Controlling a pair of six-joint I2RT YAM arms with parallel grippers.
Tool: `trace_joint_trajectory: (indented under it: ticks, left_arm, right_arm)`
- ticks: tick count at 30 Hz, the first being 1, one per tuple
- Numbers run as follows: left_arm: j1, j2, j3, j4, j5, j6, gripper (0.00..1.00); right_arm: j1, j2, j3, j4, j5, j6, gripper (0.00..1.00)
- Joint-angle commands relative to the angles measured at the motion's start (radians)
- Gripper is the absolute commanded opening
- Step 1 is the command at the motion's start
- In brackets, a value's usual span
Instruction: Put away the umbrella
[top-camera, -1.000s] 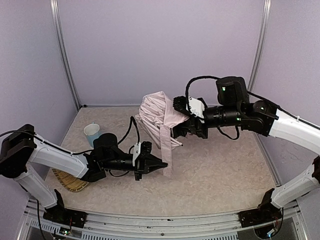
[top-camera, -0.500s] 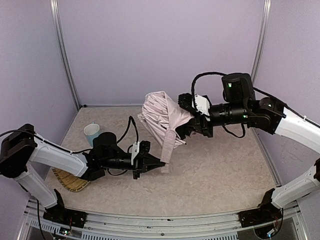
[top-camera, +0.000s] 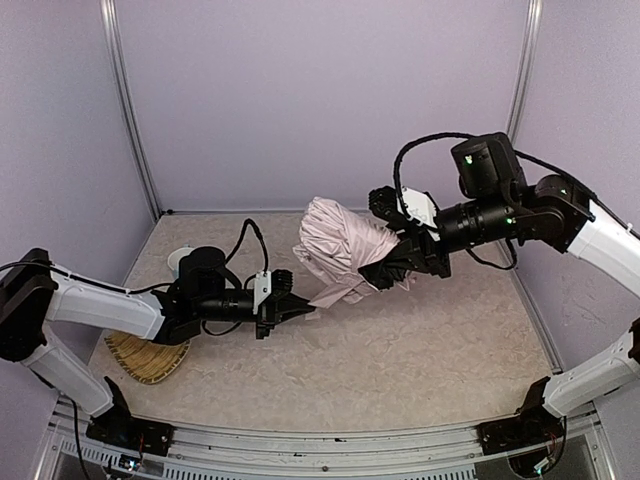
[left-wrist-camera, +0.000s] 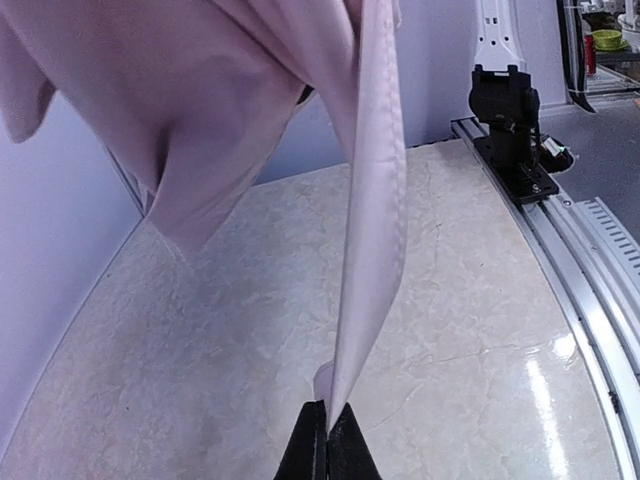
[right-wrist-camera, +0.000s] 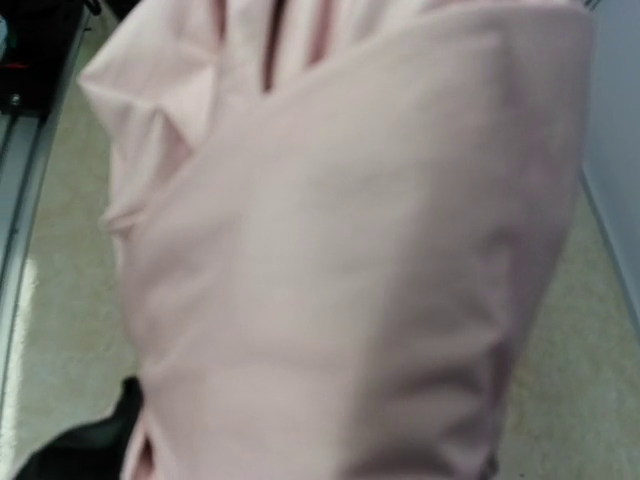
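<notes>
The umbrella is a folded bundle of pale pink fabric held in the air above the middle of the table. My right gripper grips its right end. In the right wrist view the pink fabric fills most of the frame, with a black finger showing at the lower left. A long pink strap runs from the bundle down and left to my left gripper. In the left wrist view the left gripper is shut on the tip of the strap, which is pulled taut below the canopy. The shaft and handle are hidden.
A pale cup stands behind my left arm at the left. A flat woven basket lies at the near left, partly under that arm. Purple walls close in the back and sides. A metal rail runs along the table's front edge.
My right gripper has carried the umbrella right. My left gripper has moved back and left with the strap, which went from hanging down to stretched taut sideways.
</notes>
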Motion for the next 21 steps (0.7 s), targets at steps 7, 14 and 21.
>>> trace_joint_trajectory:
  ticks: [7,14,21]
  left_arm:
    - [0.099,0.215,0.214,-0.076,-0.067,0.151,0.0]
    - [0.125,0.282,0.276,-0.068,0.025,0.203,0.0]
    - [0.111,0.32,0.279,-0.037,-0.04,0.214,0.0]
  right_arm:
    - [0.23,-0.009,-0.037,0.055,-0.145,0.048,0.0]
    - [0.375,0.041,-0.257,0.089,0.065,0.098,0.0]
    - [0.382,0.156,-0.518,0.278,0.113,0.136,0.0]
